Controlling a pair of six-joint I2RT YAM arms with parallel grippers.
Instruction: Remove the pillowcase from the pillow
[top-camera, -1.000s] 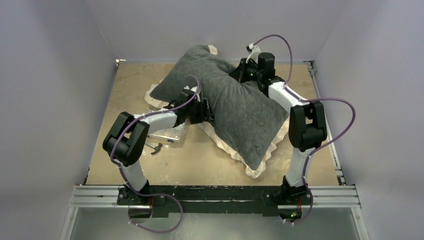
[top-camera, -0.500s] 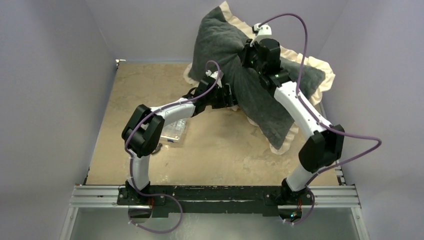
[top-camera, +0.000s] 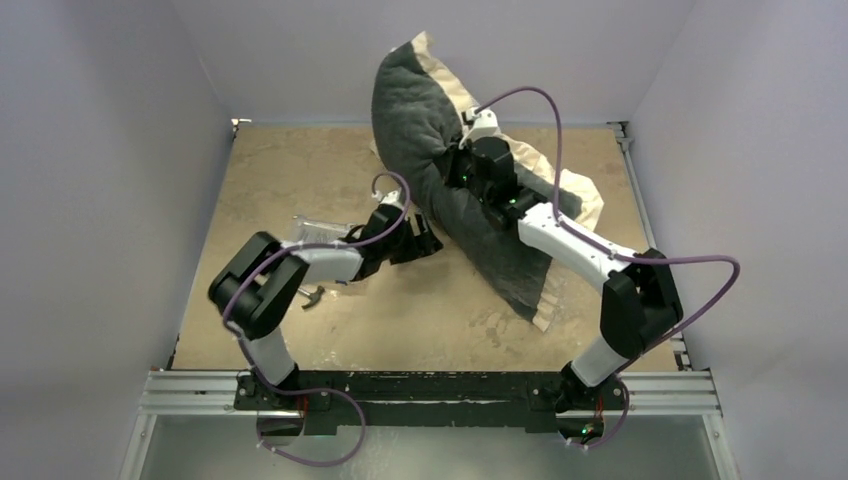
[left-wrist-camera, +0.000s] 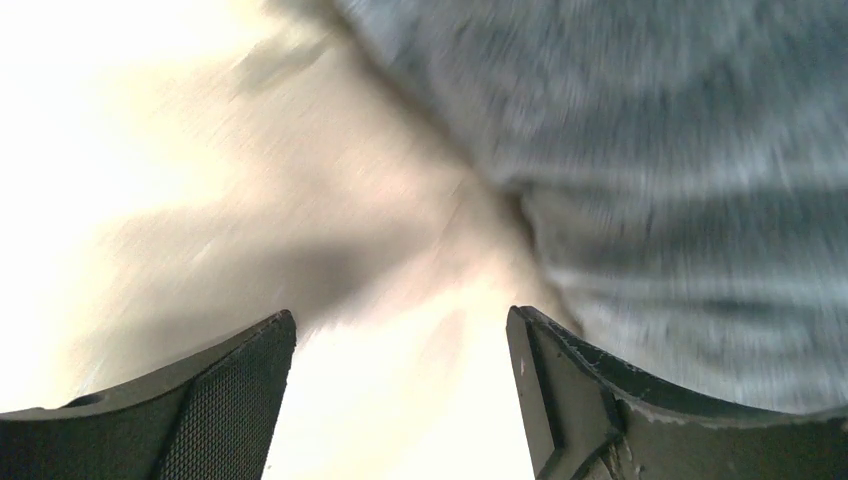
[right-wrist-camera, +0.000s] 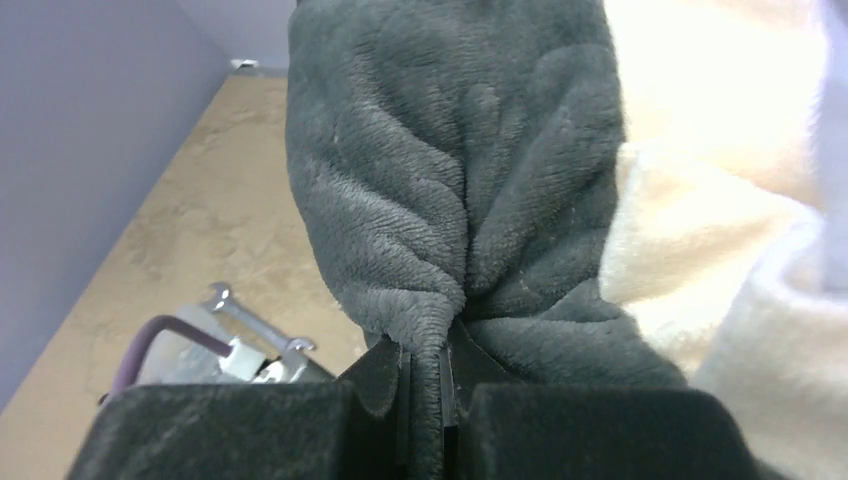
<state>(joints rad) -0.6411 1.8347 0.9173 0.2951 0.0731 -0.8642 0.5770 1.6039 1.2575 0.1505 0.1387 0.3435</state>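
Pinching a fold of the dark grey pillowcase (right-wrist-camera: 450, 200) in the right gripper (right-wrist-camera: 428, 375), jaws clamped; hoisting the plump bundle upright at the far middle of the table (top-camera: 290, 190), lower end trailing near right. Left gripper (left-wrist-camera: 400, 330) now spread and empty, dropped low to the left, off the fabric met half a second ago. Pillow probably still inside; needs a fresh left hold.

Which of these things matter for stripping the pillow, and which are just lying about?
Job:
pillowcase, pinched and held up by the right gripper
pillow, apparently inside it, not visible
left gripper, open, holding nothing

Lying about:
wrench
clear plastic box
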